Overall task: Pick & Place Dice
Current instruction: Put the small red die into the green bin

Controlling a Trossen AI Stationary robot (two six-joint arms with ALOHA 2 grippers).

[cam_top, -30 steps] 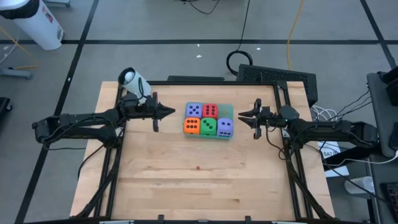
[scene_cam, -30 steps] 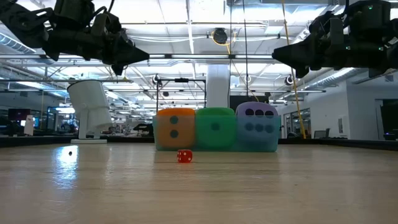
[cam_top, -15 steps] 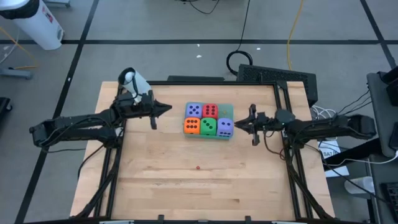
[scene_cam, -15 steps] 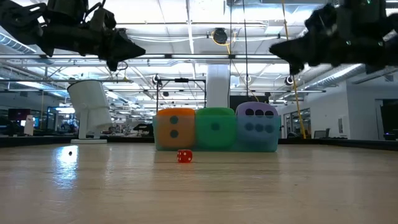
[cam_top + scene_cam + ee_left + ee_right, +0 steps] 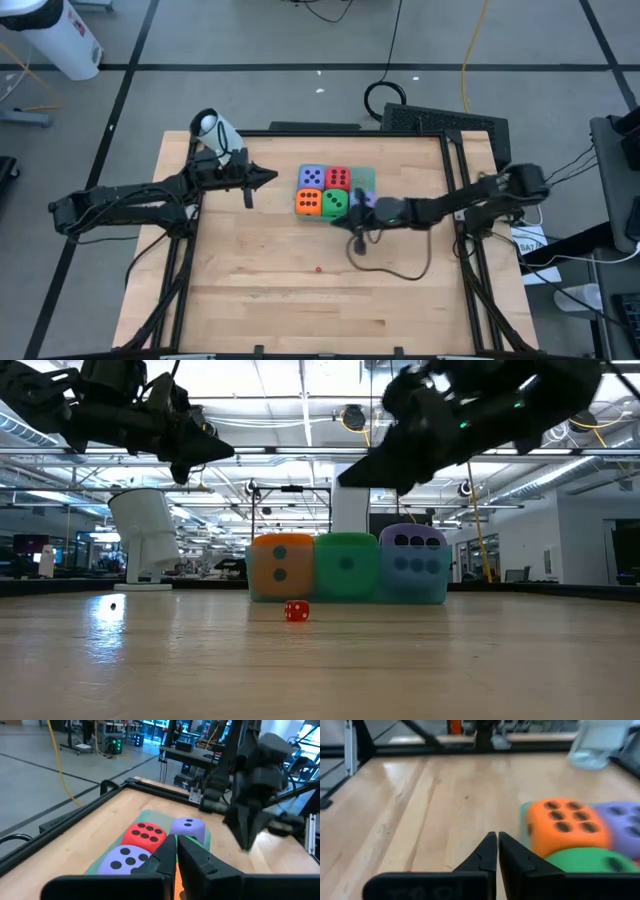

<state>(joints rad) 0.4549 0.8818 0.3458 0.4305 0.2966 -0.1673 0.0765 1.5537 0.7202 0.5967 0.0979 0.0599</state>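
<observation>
Five dice sit packed together in a see-through green box (image 5: pixel 366 180) near the back of the surface (image 5: pixel 250 290): the orange die (image 5: pixel 308 204), the green die (image 5: pixel 333 206) and one lavender die (image 5: pixel 412 565) in the front row, the red die (image 5: pixel 337 178) and the other lavender die (image 5: pixel 312 177) behind them. None is lifted or set apart, so by my reading these five are already placed and the tiny red die on the table is still to be picked. That tiny die lies alone, well apart from the block. The right claw (image 5: pixel 496 840) is clenched on nothing and hangs above the front corner of the block, over the lavender die and next to the green one. The left claw (image 5: pixel 175 842) is also clenched and empty, raised off the surface near the back lavender die. Compared with a second ago, the right arm has swung in from the right edge, where its claw stood parted, and has closed on the way. The dice have not shifted, and the left arm has barely moved.
</observation>
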